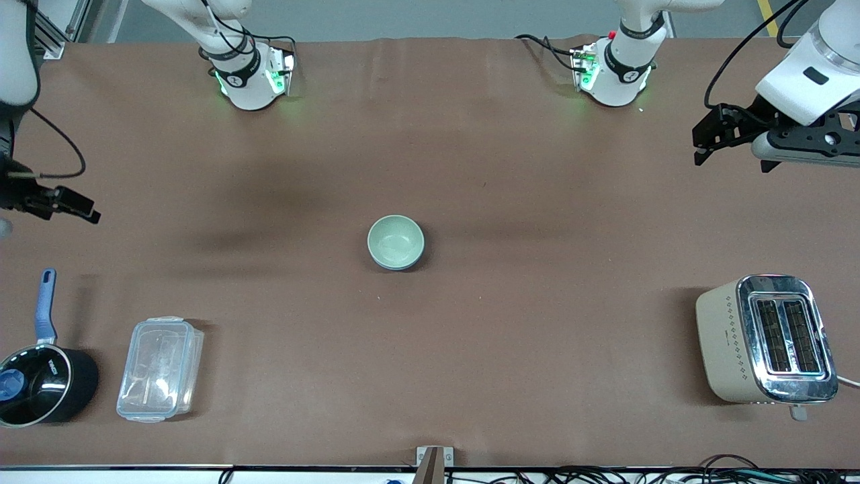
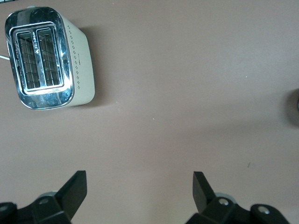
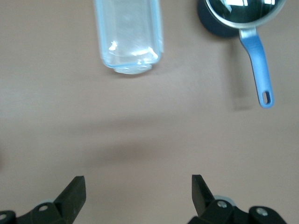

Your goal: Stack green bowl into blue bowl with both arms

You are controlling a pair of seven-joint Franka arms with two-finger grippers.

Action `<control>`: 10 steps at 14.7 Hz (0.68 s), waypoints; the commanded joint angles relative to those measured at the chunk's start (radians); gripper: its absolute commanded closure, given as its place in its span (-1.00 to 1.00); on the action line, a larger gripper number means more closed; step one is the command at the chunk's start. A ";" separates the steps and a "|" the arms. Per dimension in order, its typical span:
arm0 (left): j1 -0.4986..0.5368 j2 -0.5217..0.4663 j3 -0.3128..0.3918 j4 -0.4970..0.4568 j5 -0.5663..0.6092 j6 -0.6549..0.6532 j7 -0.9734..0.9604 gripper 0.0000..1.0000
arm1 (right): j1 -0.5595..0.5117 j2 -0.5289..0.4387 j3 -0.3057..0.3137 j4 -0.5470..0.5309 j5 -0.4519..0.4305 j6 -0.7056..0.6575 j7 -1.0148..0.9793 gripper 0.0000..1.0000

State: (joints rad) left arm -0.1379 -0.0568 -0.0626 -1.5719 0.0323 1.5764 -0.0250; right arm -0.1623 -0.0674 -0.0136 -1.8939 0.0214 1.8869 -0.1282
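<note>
The pale green bowl sits nested inside the blue bowl at the middle of the table. Only a thin blue edge shows under the green rim. My left gripper hangs open and empty in the air over the left arm's end of the table, well away from the bowls. In the left wrist view its gripper has bare table between the fingers. My right gripper hangs open and empty over the right arm's end of the table. In the right wrist view its gripper also has only bare table between the fingers.
A cream and chrome toaster stands near the front at the left arm's end, also in the left wrist view. A clear plastic container and a black saucepan with a blue handle stand near the front at the right arm's end.
</note>
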 commanded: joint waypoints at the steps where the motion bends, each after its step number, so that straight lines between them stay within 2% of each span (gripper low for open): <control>1: -0.002 -0.011 0.004 0.009 -0.022 -0.019 0.017 -1.00 | 0.046 -0.132 0.067 -0.036 -0.038 -0.063 0.074 -1.00; 3: 0.001 -0.011 0.004 0.009 -0.029 -0.019 0.017 -1.00 | 0.044 -0.213 0.156 -0.037 -0.041 -0.167 0.186 -1.00; 4: 0.003 -0.011 0.004 0.009 -0.034 -0.019 0.017 -1.00 | 0.044 -0.242 0.171 -0.039 -0.041 -0.195 0.200 -1.00; 10: 0.000 -0.011 0.003 0.009 -0.034 -0.027 0.017 -1.00 | 0.036 -0.255 0.153 -0.033 -0.037 -0.233 0.206 -1.00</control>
State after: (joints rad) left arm -0.1383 -0.0568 -0.0621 -1.5715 0.0216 1.5700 -0.0250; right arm -0.1189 -0.3162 0.1398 -1.9140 -0.0003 1.6616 0.0712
